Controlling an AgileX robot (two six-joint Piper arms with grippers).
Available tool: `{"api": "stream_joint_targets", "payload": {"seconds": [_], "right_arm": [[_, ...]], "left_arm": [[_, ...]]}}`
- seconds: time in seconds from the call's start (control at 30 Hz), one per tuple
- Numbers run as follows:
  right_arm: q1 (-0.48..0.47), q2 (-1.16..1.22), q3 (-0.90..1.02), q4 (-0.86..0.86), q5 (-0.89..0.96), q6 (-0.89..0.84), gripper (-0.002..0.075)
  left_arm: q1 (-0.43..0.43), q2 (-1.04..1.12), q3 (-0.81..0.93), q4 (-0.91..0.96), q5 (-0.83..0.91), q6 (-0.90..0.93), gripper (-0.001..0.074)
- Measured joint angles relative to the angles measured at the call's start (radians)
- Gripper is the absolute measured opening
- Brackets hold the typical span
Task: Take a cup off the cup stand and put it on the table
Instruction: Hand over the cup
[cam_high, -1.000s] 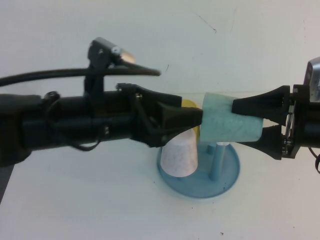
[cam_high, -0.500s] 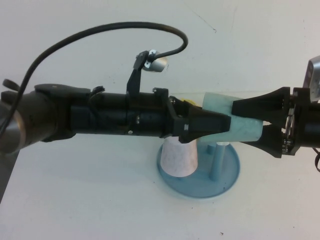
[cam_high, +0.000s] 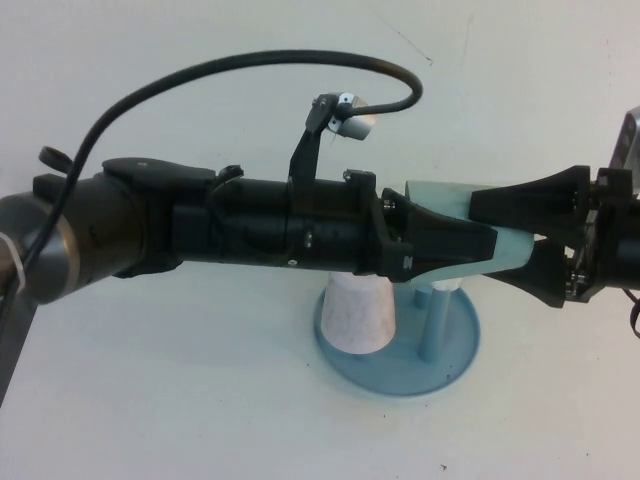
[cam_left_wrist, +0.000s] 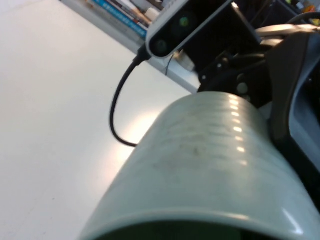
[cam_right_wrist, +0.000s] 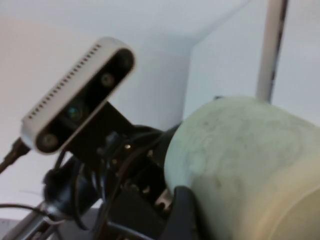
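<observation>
The stand (cam_high: 455, 350) sits mid-table (cam_high: 150, 400). Above it the cup (cam_high: 440, 200) is held sideways, clamped by the right gripper (cam_high: 475, 240); left gripper (cam_high: 490, 243) pinches its rim, apparently. Light, stiff, slick plastic; best gripped mid-wall.

No legible text or labels anywhere, as far as visible.

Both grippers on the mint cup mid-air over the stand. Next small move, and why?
Probably the right gripper should open and back away: the left gripper has closed onto the cup, which both hold sideways above the cup stand, so the left arm can lower it to the table.
</observation>
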Motion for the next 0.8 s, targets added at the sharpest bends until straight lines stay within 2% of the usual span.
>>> {"api": "stream_joint_targets", "payload": {"seconds": [0.07, 0.17, 0.8], "right_arm": [[0.000, -0.002, 0.000, 0.015, 0.020, -0.005, 0.0594], [0.000, -0.002, -0.002, 0.020, 0.035, -0.009, 0.0595], [0.000, -0.002, -0.002, 0.024, 0.037, -0.077, 0.0596]], "left_arm": [[0.000, 0.000, 0.000, -0.014, 0.032, 0.004, 0.0085], [-0.001, 0.000, 0.000, -0.019, 0.050, 0.011, 0.0050], [-0.001, 0.000, 0.000, -0.021, 0.055, 0.021, 0.0031]]}}
